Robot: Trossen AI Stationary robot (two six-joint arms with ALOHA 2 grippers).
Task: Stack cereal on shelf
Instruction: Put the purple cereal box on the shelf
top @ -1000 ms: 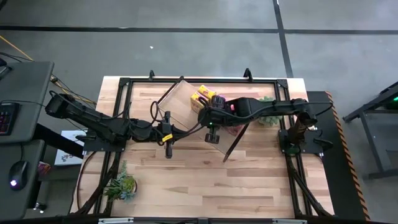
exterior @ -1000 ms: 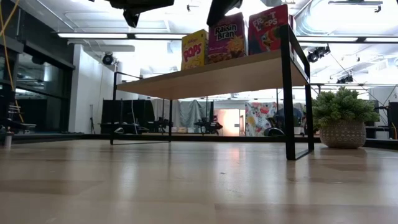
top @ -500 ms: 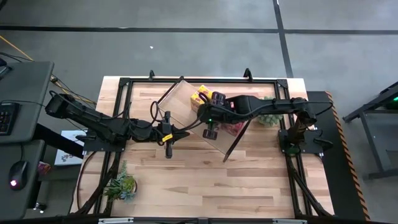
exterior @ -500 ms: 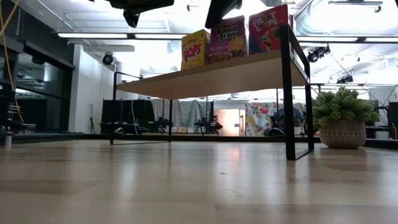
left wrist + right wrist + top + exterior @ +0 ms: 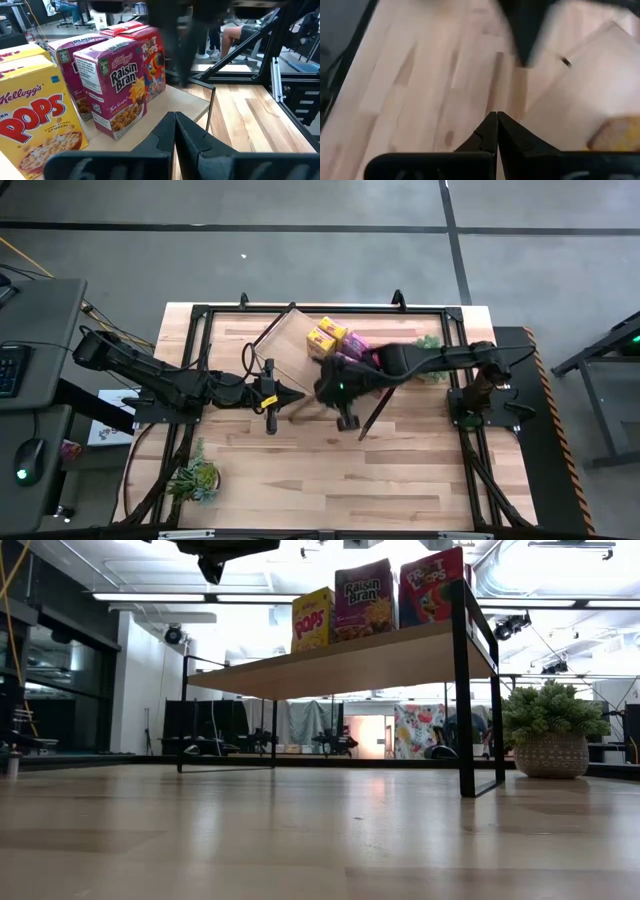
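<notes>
The shelf (image 5: 300, 360) is set slantwise on the table (image 5: 420, 480), and the places below are given from it. At its right end the cereal is stood upright in a tight group: a yellow box (image 5: 313, 619), a magenta box (image 5: 364, 600) and a red box (image 5: 431, 587) are lined up along one edge, each close beside the next. In the left wrist view a second row is seen just behind, box behind box: yellow box (image 5: 35, 122) in front of yellow, magenta box (image 5: 117, 87) in front of magenta, red box (image 5: 152, 62) in front of red.

The left gripper (image 5: 296, 394) is held above the shelf's long front edge, near its middle, pointed at the boxes; its fingers (image 5: 175, 131) are pressed together and nothing is held. The right gripper (image 5: 348, 420) is held above the same long edge, near its middle, close by the left gripper's tips; its fingers (image 5: 496, 131) are likewise closed, with nothing between them.

A potted plant (image 5: 546, 728) is stood on the table just beyond the shelf's right end.
</notes>
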